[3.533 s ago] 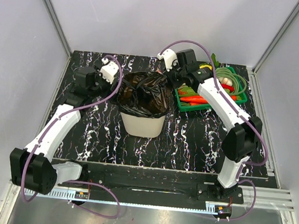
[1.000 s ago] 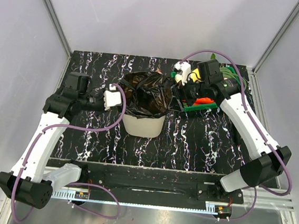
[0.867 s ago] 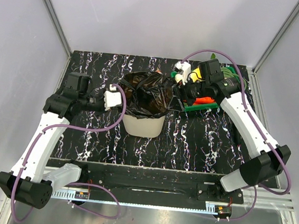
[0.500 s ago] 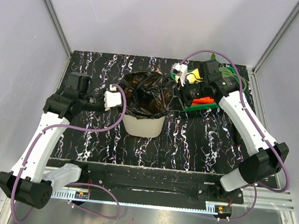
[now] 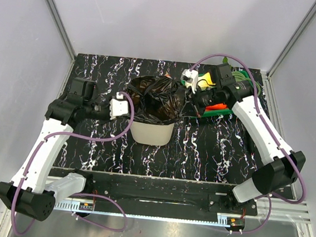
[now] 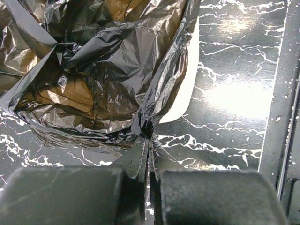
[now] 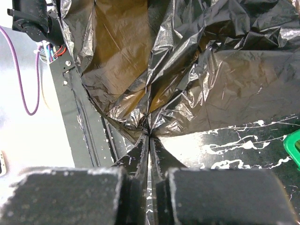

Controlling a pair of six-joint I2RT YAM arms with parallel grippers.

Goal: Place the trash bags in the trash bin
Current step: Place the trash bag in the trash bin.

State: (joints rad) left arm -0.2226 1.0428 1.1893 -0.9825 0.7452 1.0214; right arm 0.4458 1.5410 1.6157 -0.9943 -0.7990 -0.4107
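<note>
The left gripper (image 6: 146, 135) is shut tight on a small twist of the trash bag (image 6: 103, 70). Its two dark fingers (image 6: 136, 157) press flat together, and the black plastic is caught right at their tips. This pinch sits at the left side of the trash bin (image 5: 151, 132), just by the rim.

The right gripper (image 7: 149, 131) is shut tight too, on a fold of the same bag. Its fingers (image 7: 138, 157) meet with the plastic squeezed between them. This pinch sits at the right side of the bin, close to the rim.

The bag is shiny, black and full of crinkles. It looks brown where light comes through it. It is bunched up over the open top of the bin and hangs down inside. Each gripper holds up one side of it.

The bin is cream colored and stands upright on a black table (image 5: 199, 150) with white wavy lines.

Just to the right of the bin is a green tray (image 5: 221, 114) with red and green things in it. The right arm reaches over this tray.

A purple cable (image 5: 117, 138) loops along the left arm, to the left of the bin.

In front of the bin, near the left arm's base, is a little orange part (image 5: 86, 205). Any writing on it is too small to read.
</note>
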